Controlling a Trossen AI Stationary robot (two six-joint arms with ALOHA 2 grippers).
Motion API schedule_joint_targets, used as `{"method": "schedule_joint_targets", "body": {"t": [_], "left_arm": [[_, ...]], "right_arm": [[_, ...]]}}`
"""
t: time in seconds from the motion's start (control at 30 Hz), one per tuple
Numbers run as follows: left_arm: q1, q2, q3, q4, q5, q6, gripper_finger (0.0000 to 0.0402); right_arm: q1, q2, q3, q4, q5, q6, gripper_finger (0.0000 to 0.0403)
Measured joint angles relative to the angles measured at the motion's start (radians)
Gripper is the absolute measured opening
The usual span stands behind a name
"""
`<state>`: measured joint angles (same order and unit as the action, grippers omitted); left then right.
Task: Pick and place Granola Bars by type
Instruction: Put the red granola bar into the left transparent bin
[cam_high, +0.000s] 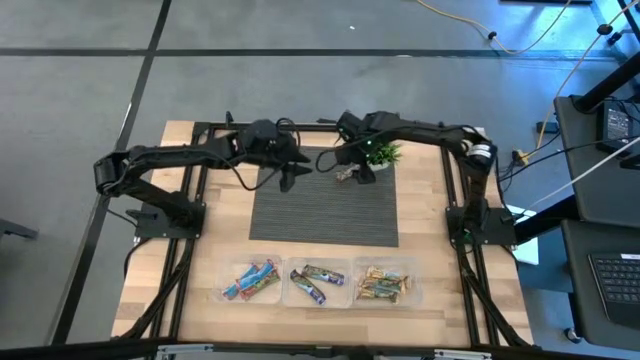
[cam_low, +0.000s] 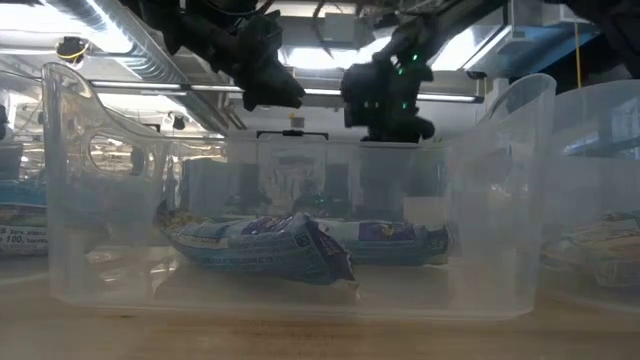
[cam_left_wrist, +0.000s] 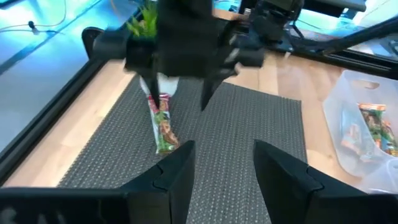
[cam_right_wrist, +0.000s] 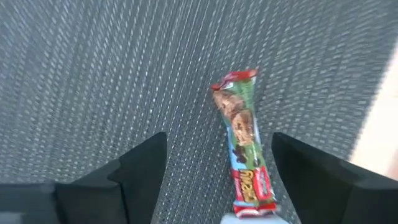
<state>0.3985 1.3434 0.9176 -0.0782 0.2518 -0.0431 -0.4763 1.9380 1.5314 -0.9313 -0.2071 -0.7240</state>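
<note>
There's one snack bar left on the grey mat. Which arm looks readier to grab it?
The right one, probably. Its open pincer hangs directly over the bar, fingers either side. The left pincer is also open but sits off to the side.

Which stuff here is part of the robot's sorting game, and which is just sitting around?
Part of the job:
- loose granola bar on the grey mat
- three clear bins holding sorted bars
- right end effector, open above the loose bar
- left end effector, open over the mat

Just sitting around:
- small green plant
- cables on the floor
</note>
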Motion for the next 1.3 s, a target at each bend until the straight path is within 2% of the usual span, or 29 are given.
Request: {"method": "schedule_joint_targets", "body": {"t": [0.1,0.23,0.3,0.6,0.7,1.1,1.3], "left_arm": [[-0.008,0.000,0.000,-0.001,0.001,-0.008,0.0155],[-0.012,0.000,0.000,-0.004,0.000,-0.037,0.0155],[-0.014,0.000,0.000,-0.007,0.001,-0.051,0.0155],[-0.014,0.000,0.000,-0.039,0.000,-0.067,0.0155],[-0.014,0.000,0.000,-0.039,0.000,-0.067,0.0155],[-0.019,0.000,0.000,-0.038,0.012,-0.068,0.0155],[-0.019,-0.018,0.000,-0.093,0.037,-0.106,0.0155]], "right_arm": [[0.000,0.048,0.000,0.016,0.006,-0.016,0.0291],[0.000,0.091,0.000,0.091,0.151,0.005,0.0291],[0.000,0.108,0.000,0.118,0.189,0.007,0.0291],[0.000,0.172,0.000,0.091,0.180,-0.018,0.0277],[0.000,0.183,0.000,0.103,0.180,-0.018,0.0251],[0.001,0.187,0.000,0.104,0.180,-0.018,0.0096],[0.000,0.182,0.001,0.095,0.180,-0.018,0.0050]]}}
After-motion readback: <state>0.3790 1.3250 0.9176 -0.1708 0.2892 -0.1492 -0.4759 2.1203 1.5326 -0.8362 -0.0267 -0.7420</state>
